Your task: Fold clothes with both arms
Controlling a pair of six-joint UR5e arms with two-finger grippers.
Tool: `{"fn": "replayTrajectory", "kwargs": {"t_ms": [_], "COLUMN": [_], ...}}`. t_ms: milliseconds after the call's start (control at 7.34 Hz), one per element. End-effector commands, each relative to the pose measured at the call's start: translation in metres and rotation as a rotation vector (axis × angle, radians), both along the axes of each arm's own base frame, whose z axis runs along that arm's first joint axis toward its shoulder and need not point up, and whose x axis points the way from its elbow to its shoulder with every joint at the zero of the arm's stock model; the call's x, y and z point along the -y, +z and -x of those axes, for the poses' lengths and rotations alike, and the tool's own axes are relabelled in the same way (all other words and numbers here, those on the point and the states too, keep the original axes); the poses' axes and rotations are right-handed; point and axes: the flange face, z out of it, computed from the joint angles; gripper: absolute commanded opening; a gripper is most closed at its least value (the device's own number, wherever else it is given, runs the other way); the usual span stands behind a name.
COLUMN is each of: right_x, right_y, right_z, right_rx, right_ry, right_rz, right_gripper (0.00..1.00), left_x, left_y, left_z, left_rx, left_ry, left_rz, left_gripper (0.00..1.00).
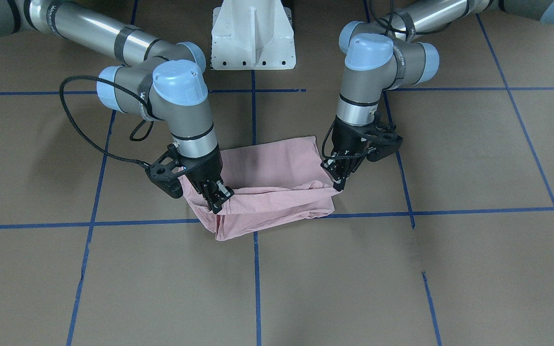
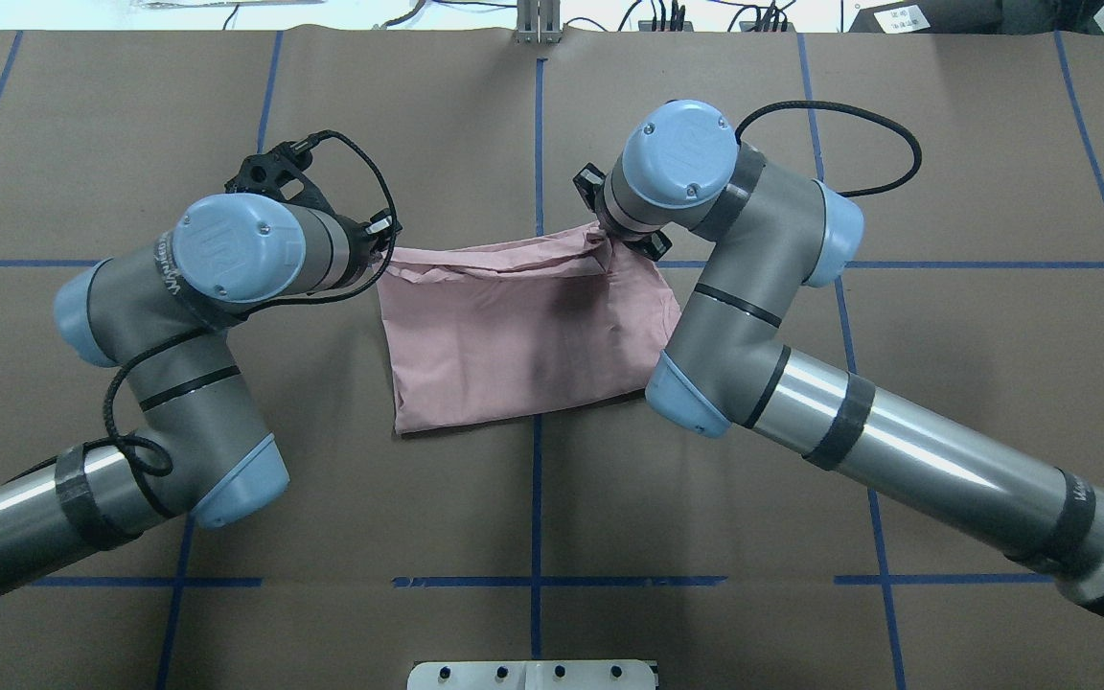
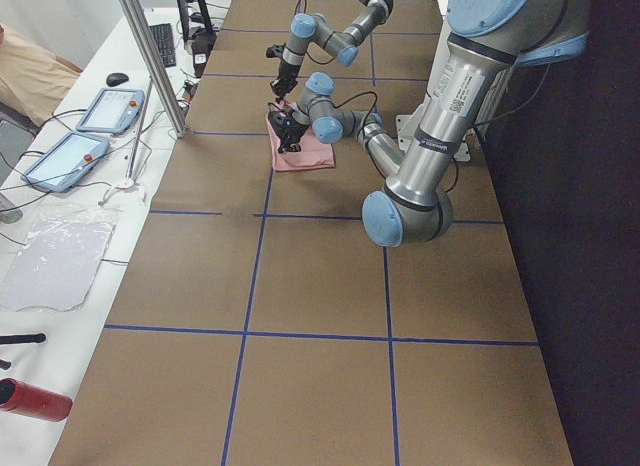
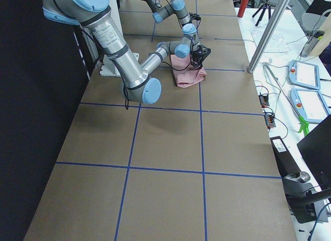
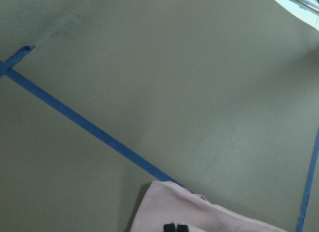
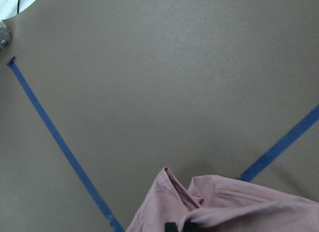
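The pale pink T-shirt point(image 1: 272, 166) lies folded at the table's middle, with no print showing. Its edge far from the robot is lifted off the table. My left gripper point(image 1: 338, 181) is shut on one corner of that edge; in the overhead view it is at the shirt's point(image 2: 514, 335) upper left point(image 2: 385, 238). My right gripper point(image 1: 218, 201) is shut on the other corner, mostly hidden under its wrist in the overhead view. The left wrist view shows pink cloth point(image 5: 209, 214) at my fingertips point(image 5: 175, 227). The right wrist view shows bunched cloth point(image 6: 224, 202) likewise.
The white pedestal base point(image 1: 253, 38) stands behind the shirt on the robot's side. Blue tape lines point(image 1: 255, 269) grid the brown table. Tablets point(image 3: 80, 136) and a red bottle point(image 3: 35, 401) lie on a side bench beyond the table edge.
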Motion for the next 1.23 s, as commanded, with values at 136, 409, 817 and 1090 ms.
{"fn": "replayTrajectory", "kwargs": {"t_ms": [136,409,817,1090], "right_x": [0.109,0.144,0.160,0.136], "right_y": [0.029,0.047,0.132,0.241], "right_z": [-0.023,-0.092,-0.233,-0.345], "right_rx": [0.028,0.034,-0.001,-0.126], "right_ry": [-0.071,-0.130,-0.259,-0.413], "right_rz": [-0.036,-0.061,-0.164,-0.292], "right_gripper": [1.00,1.00,1.00,1.00], "left_x": [0.098,0.116,0.098,0.105], "left_y": [0.061,0.057,0.099,0.159], "left_z": [0.005,0.043,0.190,0.312], "left_rx": [0.059,0.034,0.059,0.150], "left_ry": [-0.002,0.063,0.234,0.431], "left_rz": [-0.147,-0.161,-0.280,-0.407], "left_gripper": [0.58,0.58,0.58,0.59]}}
